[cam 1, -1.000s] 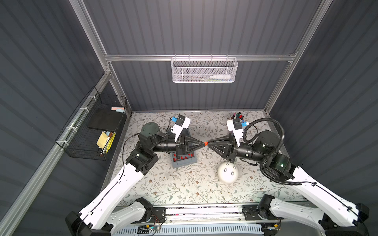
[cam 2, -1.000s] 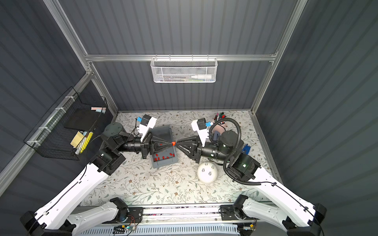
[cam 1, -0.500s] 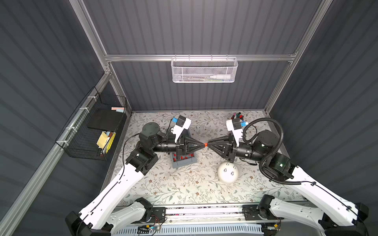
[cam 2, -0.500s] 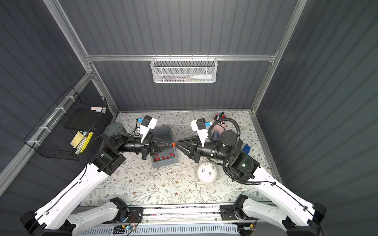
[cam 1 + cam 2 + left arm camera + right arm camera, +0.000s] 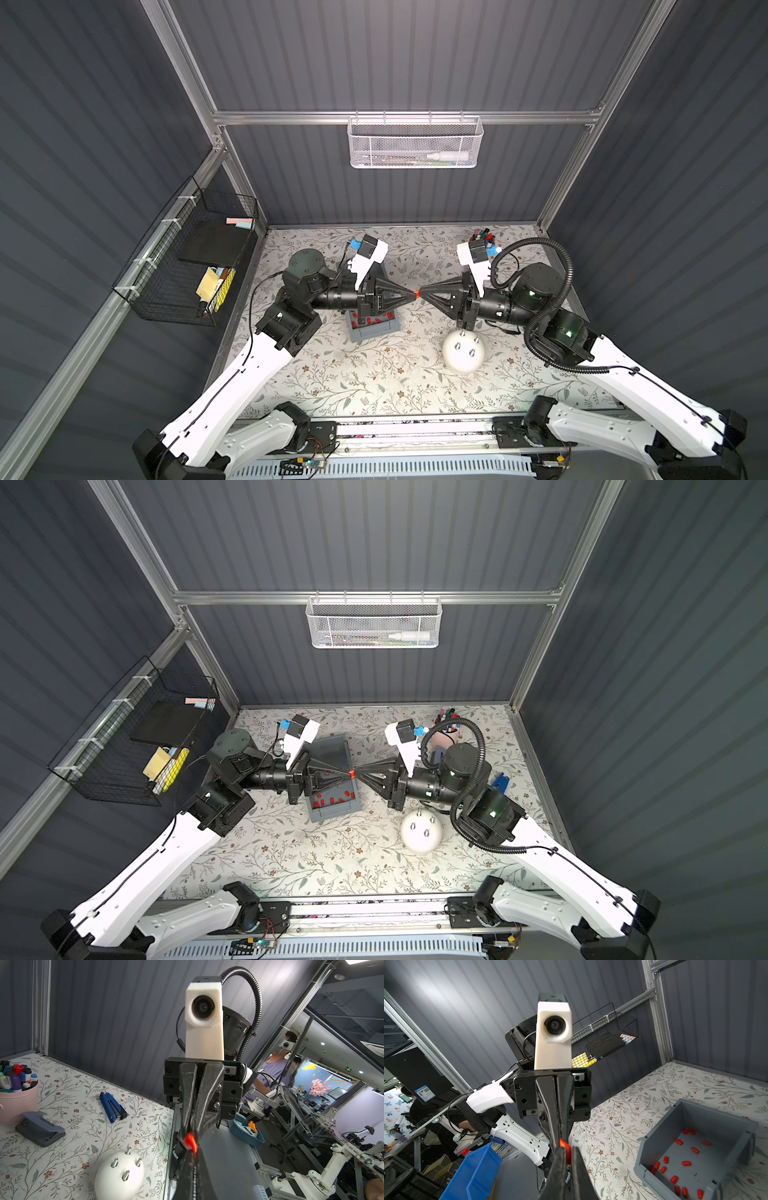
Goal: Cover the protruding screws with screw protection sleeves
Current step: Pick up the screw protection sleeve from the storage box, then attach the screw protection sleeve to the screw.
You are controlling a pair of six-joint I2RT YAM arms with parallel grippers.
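My left gripper (image 5: 411, 295) and right gripper (image 5: 422, 293) meet tip to tip in mid-air above the table. Both are shut on one red screw protection sleeve (image 5: 417, 294), which spans the two sets of tips, as also shows in the left wrist view (image 5: 190, 1142) and the right wrist view (image 5: 564, 1146). Several more sleeves (image 5: 685, 1163) lie in the grey bin (image 5: 716, 1118) under the left gripper. The white dome (image 5: 463, 356) sits on the table below the right gripper. Its protruding screws (image 5: 125, 1175) are bare.
A pink cup of marker pens (image 5: 16, 1101), a blue stapler (image 5: 112, 1106) and a grey hole punch (image 5: 39, 1128) lie near the back right of the table. A black wire basket (image 5: 195, 266) hangs on the left wall and a white mesh basket (image 5: 415, 143) on the back wall.
The right gripper has shut its jaws on the free end of the sleeve that the left gripper holds. Both arms stay almost still.
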